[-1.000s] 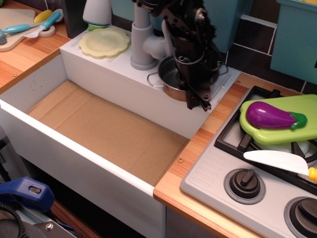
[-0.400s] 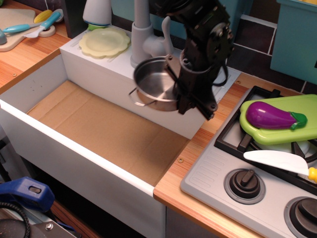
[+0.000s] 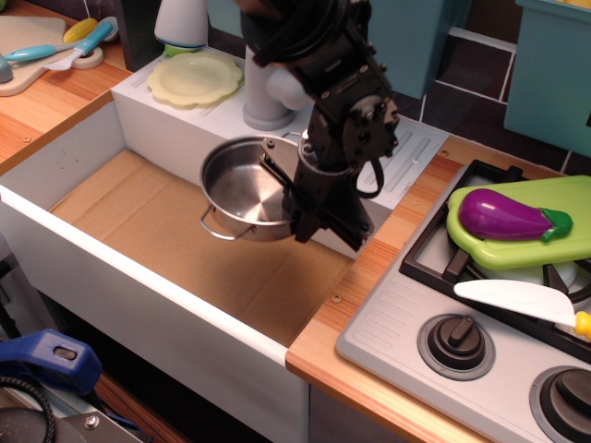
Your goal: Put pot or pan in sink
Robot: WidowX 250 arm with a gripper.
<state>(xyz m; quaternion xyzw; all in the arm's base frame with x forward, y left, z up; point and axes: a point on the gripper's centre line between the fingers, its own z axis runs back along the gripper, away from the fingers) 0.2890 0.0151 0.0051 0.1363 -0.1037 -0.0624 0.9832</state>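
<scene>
The small shiny steel pot [image 3: 245,189] with wire loop handles hangs tilted in the air over the right part of the sink [image 3: 185,240], above its brown floor. My black gripper [image 3: 297,205] is shut on the pot's right rim and holds it from the right side. The pot's near handle points down toward the sink floor. The sink is a large white-walled basin with nothing lying on its floor.
A pale yellow plate [image 3: 195,78] and a grey faucet [image 3: 268,92] stand on the white ledge behind the sink. To the right is the grey stove top [image 3: 462,305] with a green board, a purple eggplant [image 3: 512,215] and a white knife [image 3: 517,300].
The pot was lifted off the back ledge beside the faucet and carried left and forward, down over the sink. My gripper has moved with it.
</scene>
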